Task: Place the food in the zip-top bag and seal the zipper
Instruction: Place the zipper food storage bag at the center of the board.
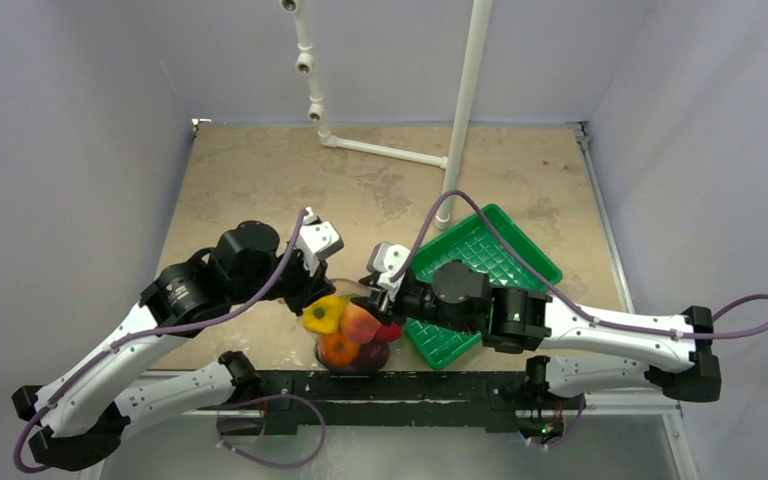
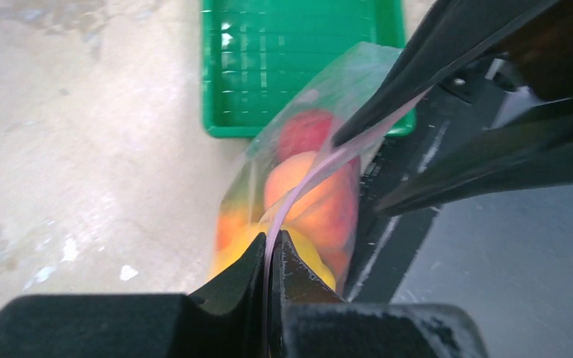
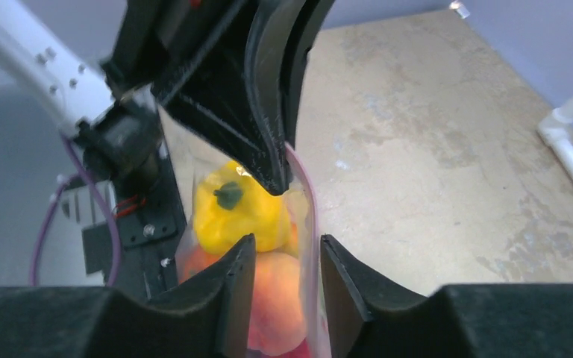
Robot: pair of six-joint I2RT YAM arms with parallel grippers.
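Observation:
The clear zip-top bag (image 1: 352,338) hangs at the table's near edge with the food inside: a yellow pepper (image 1: 324,314), a peach (image 1: 359,322), an orange fruit (image 1: 338,349) and a red tomato (image 1: 390,331). My left gripper (image 2: 274,250) is shut on the pink zipper (image 2: 306,183) at one end of the mouth. My right gripper (image 3: 287,250) is open. Its fingers stand either side of the zipper (image 3: 310,216) without pinching it, above the peach (image 3: 276,298) and the pepper (image 3: 231,212). The two grippers face each other closely along the strip.
The green ribbed tray (image 1: 480,270) lies right of the bag, under the right arm. A white pipe frame (image 1: 460,110) stands at the back of the table. A black rail (image 1: 430,385) runs along the near edge just below the bag.

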